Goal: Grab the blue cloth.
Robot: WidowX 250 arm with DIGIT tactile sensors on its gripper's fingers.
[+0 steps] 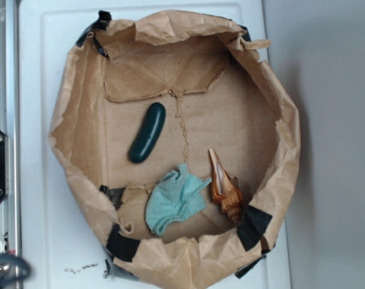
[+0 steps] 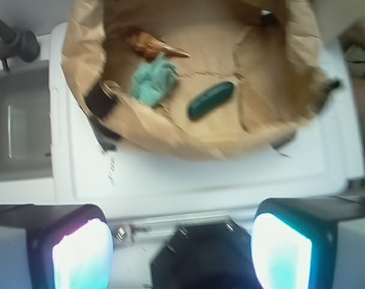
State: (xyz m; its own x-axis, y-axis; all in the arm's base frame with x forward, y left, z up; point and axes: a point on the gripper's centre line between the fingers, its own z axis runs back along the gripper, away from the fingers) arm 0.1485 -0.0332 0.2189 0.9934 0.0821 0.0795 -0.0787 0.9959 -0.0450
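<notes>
Lying low in the middle of the outside view, the blue cloth (image 1: 175,200) sits just beside the shell (image 1: 225,188). In the wrist view the gripper (image 2: 182,253) is wide open and empty — the cloth waits far off, upper left.

No text, label, brand, number or sign could be read in either view. The brown paper bin (image 1: 272,120) was plain, with no print on its walls or floor, and the white surface (image 1: 44,241) under it bore only a few dark specks that formed no letters. The wrist view was too blurred for any small marking to be made out.
</notes>
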